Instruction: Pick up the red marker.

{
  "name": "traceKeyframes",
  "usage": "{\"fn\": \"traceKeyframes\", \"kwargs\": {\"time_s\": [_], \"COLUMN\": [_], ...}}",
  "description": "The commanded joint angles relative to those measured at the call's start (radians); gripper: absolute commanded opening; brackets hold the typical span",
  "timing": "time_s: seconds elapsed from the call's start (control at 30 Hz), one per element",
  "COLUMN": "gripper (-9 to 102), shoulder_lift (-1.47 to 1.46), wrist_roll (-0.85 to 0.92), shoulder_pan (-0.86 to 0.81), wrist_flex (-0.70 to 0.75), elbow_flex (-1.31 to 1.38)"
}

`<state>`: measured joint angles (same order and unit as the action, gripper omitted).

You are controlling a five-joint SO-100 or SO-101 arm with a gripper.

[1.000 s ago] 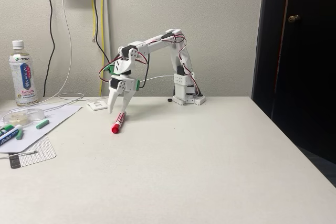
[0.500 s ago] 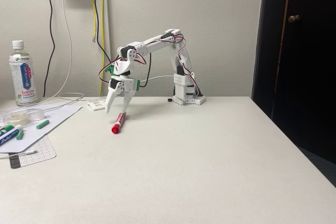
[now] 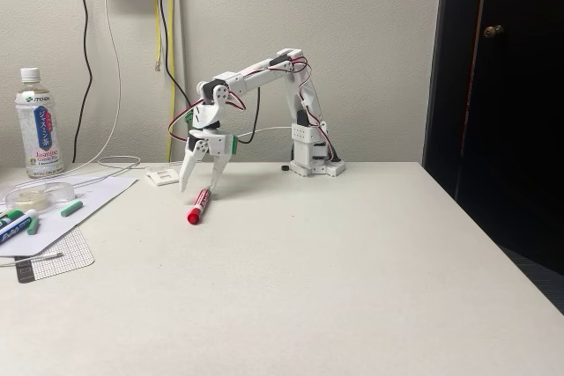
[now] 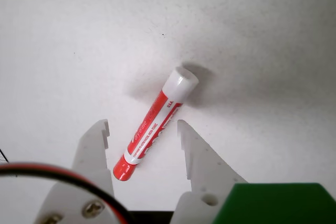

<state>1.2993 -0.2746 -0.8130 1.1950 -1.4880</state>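
Two fingers of the gripper stand spread, jaws open wide enough to take the marker with room to spare, and nothing is held. In the wrist view the marker lies flat on the table, its red end between the fingers and its white end reaching out ahead past the tips, skewed toward the right finger. In the fixed view the gripper points down with its tips just above the marker, apparently not touching it.

Step in hand, as judged: final approach before the grasp. The next move calls for a short descent until the fingertips straddle the barrel, then closure. Because the marker sits at an angle to the jaws, a small wrist roll to square the fingers to the barrel would reduce the risk of it pivoting or rolling out on closure.
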Motion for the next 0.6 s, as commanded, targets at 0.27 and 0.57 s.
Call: {"fn": "traceKeyframes", "kwargs": {"time_s": [0.27, 0.57], "gripper": [32, 34], "shoulder_lift": [-0.002, -0.025], "wrist_roll": [-0.107, -0.067], "shoulder_pan": [-0.023, -0.034], "wrist_flex": [-0.057, -0.077], "elbow_flex": [0.003, 0.003]}}
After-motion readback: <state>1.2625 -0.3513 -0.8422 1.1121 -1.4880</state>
